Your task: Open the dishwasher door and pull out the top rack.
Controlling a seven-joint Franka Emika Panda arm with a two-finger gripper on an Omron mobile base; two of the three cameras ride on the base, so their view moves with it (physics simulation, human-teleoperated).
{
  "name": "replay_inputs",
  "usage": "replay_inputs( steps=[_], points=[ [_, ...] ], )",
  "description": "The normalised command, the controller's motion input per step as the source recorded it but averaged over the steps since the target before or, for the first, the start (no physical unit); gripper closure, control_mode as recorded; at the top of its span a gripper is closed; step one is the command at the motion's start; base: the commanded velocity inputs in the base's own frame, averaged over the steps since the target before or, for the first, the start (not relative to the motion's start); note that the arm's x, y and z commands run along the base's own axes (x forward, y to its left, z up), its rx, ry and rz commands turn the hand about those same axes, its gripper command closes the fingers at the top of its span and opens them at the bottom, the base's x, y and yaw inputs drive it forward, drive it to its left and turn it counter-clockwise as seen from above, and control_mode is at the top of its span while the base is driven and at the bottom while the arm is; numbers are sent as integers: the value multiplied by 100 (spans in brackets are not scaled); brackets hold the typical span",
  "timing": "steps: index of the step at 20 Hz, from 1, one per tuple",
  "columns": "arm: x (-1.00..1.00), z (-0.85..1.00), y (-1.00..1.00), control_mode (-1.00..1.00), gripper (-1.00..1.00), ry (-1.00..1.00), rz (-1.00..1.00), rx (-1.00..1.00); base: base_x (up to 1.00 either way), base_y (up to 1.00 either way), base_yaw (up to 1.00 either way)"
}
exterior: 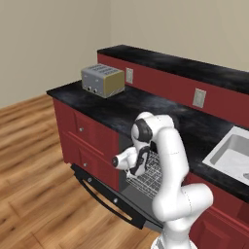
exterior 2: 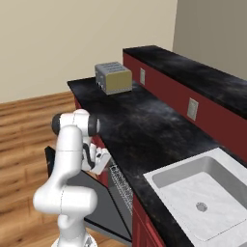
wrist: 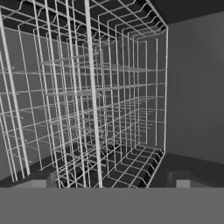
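The dishwasher door (exterior: 109, 197) lies folded down flat, below the gripper (wrist: 114, 181). The top rack (wrist: 94, 100) sits directly ahead of the gripper, inside the cavity, its front wires close before the fingertips (wrist: 181, 180). The jaws stand wide open, holding nothing. The rack's pull direction likely runs straight back toward the arm.

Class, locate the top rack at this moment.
In the left base view the top rack sits in the dishwasher opening, under the counter, above the lowered dishwasher door, behind the arm.
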Motion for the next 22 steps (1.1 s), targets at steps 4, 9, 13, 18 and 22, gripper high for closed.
replay_inputs(
  steps=[4,9,13,18,22],
  points=[
    [21,-31,-10,-100,-100,0,0,0,0,0,0],
    [23,-23,-8,-100,-100,0,0,0,0,0,0],
    [22,-27,-8,-100,-100,0,0,0,0,0,0],
    [26,-29,-7,-100,-100,0,0,0,0,0,0],
    [32,-28,-7,-100,-100,0,0,0,0,0,0]
  ],
)
